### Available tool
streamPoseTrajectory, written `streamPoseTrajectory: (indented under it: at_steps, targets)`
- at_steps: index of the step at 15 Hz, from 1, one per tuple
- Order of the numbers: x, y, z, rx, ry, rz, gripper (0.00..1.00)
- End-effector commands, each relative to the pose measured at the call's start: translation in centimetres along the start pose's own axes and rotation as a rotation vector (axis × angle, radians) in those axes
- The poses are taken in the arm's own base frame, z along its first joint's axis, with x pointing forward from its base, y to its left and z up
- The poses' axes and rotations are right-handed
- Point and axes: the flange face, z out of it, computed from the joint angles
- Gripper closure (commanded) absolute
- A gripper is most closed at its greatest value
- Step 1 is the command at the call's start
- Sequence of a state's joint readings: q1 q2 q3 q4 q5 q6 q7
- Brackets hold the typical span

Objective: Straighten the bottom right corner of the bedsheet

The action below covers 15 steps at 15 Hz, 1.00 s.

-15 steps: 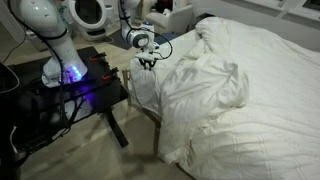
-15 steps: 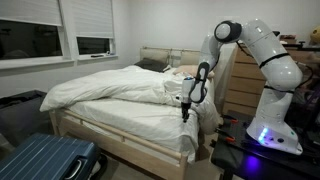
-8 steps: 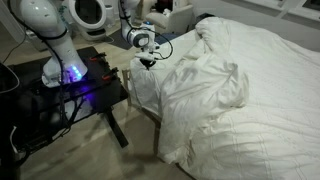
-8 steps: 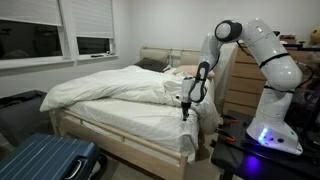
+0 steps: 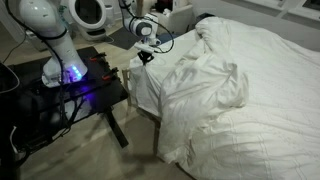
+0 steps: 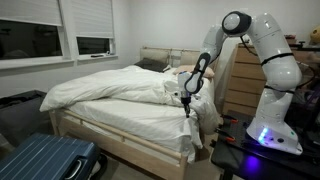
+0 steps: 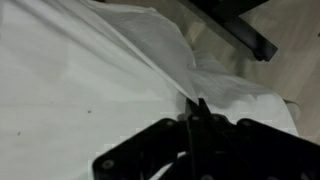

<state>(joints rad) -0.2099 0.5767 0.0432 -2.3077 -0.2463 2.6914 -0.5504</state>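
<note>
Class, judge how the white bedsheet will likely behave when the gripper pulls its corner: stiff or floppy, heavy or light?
Probably floppy: the bedsheet lies in soft rumpled folds, so it should drape from the gripper rather than hold shape. Likely draggy: so much cloth rests on the bed that only the pinched corner may move first.

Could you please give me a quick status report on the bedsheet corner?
End effector shut on bedsheet at its corner. Corner rumpled, not yet straight. Dark stand beside bed.

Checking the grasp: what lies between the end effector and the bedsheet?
Nothing. In the wrist view the end effector is shut directly on a fold of the bedsheet, with no gap.
</note>
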Motion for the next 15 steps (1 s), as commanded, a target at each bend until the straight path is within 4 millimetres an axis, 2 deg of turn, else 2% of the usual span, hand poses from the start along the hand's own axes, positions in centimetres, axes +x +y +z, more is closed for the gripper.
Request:
streamPoseTrajectory:
  at_steps: [1, 7, 8, 9, 12, 15]
  targets:
    - [-2.2, -3.5, -1.3, 0.127, -0.101, -0.018, 1.00]
    - [-2.6, -3.7, -1.4, 0.158, -0.127, -0.006, 1.00]
    - [-2.7, -3.7, -1.4, 0.156, -0.131, -0.005, 0.73]
    - [-2.8, -3.9, -1.3, 0.165, -0.141, -0.007, 0.72]
    - [-4.3, -6.9, -0.2, 0.284, -0.279, -0.012, 0.50]
    - [-4.5, -8.0, -0.4, 0.296, -0.296, -0.004, 0.28]
